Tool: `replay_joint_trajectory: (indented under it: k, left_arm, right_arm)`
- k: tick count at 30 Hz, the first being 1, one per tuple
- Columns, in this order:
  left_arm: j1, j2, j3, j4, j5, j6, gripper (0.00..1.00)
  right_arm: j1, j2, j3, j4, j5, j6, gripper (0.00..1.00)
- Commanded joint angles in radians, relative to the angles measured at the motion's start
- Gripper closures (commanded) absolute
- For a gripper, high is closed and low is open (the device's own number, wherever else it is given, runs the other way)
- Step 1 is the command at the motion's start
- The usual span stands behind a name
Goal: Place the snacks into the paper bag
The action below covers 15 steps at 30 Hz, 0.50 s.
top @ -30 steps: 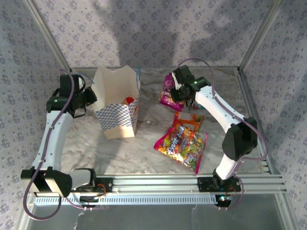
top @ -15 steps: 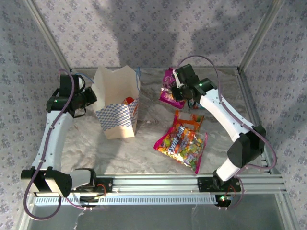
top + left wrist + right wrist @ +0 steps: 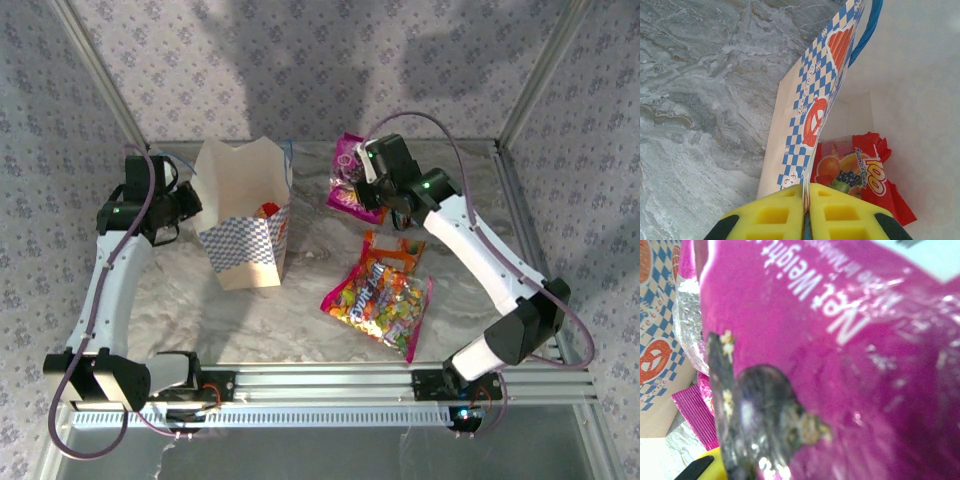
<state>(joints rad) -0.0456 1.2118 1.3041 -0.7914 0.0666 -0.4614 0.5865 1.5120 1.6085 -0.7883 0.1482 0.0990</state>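
My left tool point(image 3: 806, 210) pinches the bag point(image 3: 812, 120) wall, red packet point(image 3: 875, 180) seen inside; right tool point(image 3: 364, 190) grips purple packet point(image 3: 850, 340).

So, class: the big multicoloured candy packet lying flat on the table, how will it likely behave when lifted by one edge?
The multicoloured packet looks like thin glossy film, so it is probably slippery and floppy, sagging from the pinch. Its lumpy filling would likely slide to the low end.

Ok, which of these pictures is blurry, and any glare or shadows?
Right wrist view: the purple packet sits so close that its print is smeared and out of focus, with glossy glints. Left wrist view: sharp on the paper bag, its inside washed out. Top view: soft shadows on the back wall.
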Motion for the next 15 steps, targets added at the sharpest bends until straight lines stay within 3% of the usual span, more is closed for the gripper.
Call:
replay_joint_trajectory:
  k: [1,15]
  left_arm:
    - [0.006,-0.011,0.033,-0.024,0.016,0.015,0.90]
    - [0.007,-0.011,0.035,-0.022,0.029,0.024,0.91]
  right_arm:
    - [0.016,-0.066,0.054,0.102,0.046,-0.037,0.85]
    - [0.039,-0.087,0.098,0.147,0.054,-0.089,0.85]
